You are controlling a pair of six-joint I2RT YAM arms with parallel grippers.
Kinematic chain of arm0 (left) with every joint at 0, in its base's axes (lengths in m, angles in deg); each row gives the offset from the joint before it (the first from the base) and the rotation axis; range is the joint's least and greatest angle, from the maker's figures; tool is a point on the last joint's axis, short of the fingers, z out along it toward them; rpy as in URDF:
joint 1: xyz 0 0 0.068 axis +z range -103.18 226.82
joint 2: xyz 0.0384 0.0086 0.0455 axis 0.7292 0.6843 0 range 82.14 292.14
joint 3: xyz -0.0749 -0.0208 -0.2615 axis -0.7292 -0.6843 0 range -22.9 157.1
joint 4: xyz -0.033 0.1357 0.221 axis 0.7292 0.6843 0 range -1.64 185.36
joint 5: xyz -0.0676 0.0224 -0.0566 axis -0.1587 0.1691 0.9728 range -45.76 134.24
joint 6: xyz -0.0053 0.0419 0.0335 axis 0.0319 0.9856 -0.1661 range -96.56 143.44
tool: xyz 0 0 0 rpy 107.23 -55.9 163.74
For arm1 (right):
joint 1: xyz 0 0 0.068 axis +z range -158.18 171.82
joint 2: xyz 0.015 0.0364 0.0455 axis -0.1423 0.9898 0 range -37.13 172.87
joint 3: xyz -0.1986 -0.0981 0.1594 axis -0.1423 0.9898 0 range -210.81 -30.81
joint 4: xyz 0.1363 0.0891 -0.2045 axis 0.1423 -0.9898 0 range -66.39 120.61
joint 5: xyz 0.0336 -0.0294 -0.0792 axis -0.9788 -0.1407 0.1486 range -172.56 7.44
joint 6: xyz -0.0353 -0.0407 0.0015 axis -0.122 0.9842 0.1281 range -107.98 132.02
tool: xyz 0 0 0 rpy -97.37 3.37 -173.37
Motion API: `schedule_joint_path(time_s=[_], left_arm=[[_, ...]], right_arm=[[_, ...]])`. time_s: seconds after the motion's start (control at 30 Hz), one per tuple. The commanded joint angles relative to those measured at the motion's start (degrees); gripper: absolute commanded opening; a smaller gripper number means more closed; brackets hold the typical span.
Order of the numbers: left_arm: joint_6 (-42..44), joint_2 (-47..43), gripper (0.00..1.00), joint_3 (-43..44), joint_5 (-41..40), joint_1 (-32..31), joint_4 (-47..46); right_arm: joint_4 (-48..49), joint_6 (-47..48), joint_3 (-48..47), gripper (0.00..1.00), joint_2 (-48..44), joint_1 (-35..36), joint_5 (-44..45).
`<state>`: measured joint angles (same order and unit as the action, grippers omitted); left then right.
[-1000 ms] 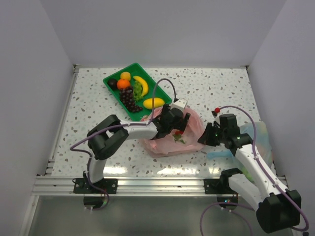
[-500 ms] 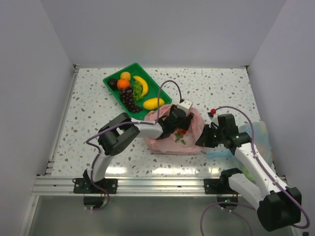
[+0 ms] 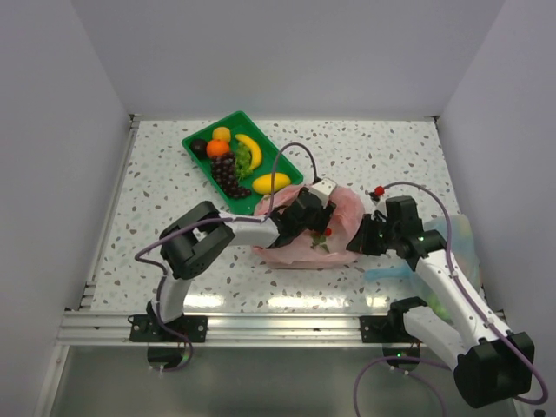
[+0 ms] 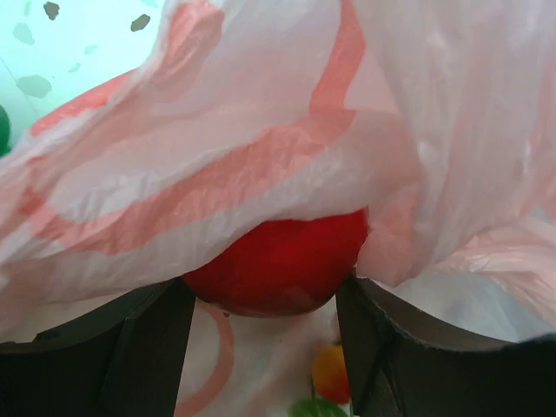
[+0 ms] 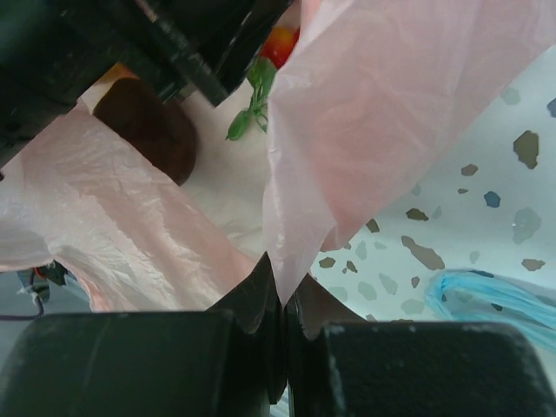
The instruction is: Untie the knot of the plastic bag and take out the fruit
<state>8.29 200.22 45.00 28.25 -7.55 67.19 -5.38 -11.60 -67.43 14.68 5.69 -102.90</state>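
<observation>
From above, the plastic bag (image 3: 295,252) lies open between the arms. Its knot looks undone, and the green tray (image 3: 280,163) already holds several fruit. In the left wrist view, the left gripper (image 4: 265,295) has its jaws apart on either side of a red fruit (image 4: 278,261) inside the bag. In the right wrist view, the right gripper (image 5: 282,300) is clamped on the bag's edge, and a few fruit remain inside.

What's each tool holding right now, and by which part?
Right tool is shut on the pink bag, pinching a loose edge of its film. Left tool straddles the red apple inside the bag, at its sides; a firm hold cannot be told.
</observation>
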Motion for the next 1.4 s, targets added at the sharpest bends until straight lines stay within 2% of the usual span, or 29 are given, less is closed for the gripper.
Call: schedule_joint_path(time_s=[0.0,0.17,0.4,0.6,0.77,0.9,1.07,1.13,1.3,1.37], left_arm=[[2.1,-7.2,0.24,-1.0,1.6,0.4,2.7],[1.8,-13.2,0.22,-3.6,4.4,0.0,10.3],[-0.4,-19.6,0.15,-11.5,6.5,-0.8,15.9],[-2.3,-26.6,0.14,-16.4,8.0,-1.8,17.7],[-3.2,-36.3,0.14,-14.6,7.0,-1.9,17.6],[-2.7,-38.4,0.13,-9.0,5.1,-1.4,18.1],[-4.6,-39.4,0.13,-6.6,3.3,3.6,16.2],[-5.4,-39.1,0.13,-5.6,1.2,7.6,16.0],[-6.8,-32.0,0.13,-0.9,0.4,16.9,18.0],[-7.0,-26.9,0.17,1.1,1.0,20.3,20.4]], right_arm=[[0.0,-1.5,-4.0,0.03,-0.2,0.3,3.5],[1.5,-4.0,-5.2,0.01,-0.6,0.3,7.9],[2.9,-4.9,-5.2,0.01,0.0,0.3,10.3],[4.3,-5.8,-3.9,0.01,-0.3,0.3,11.4],[5.3,-5.8,-2.3,0.01,0.2,0.4,11.4],[5.5,-5.7,-0.6,0.0,0.0,0.3,10.8],[4.4,-4.8,-0.3,0.0,-0.9,0.2,10.8],[4.0,-4.8,-0.1,0.0,-1.4,0.3,10.8],[3.5,-4.8,0.3,0.0,-2.1,0.4,10.3],[3.2,-4.7,0.1,0.0,-2.3,0.3,10.2]])
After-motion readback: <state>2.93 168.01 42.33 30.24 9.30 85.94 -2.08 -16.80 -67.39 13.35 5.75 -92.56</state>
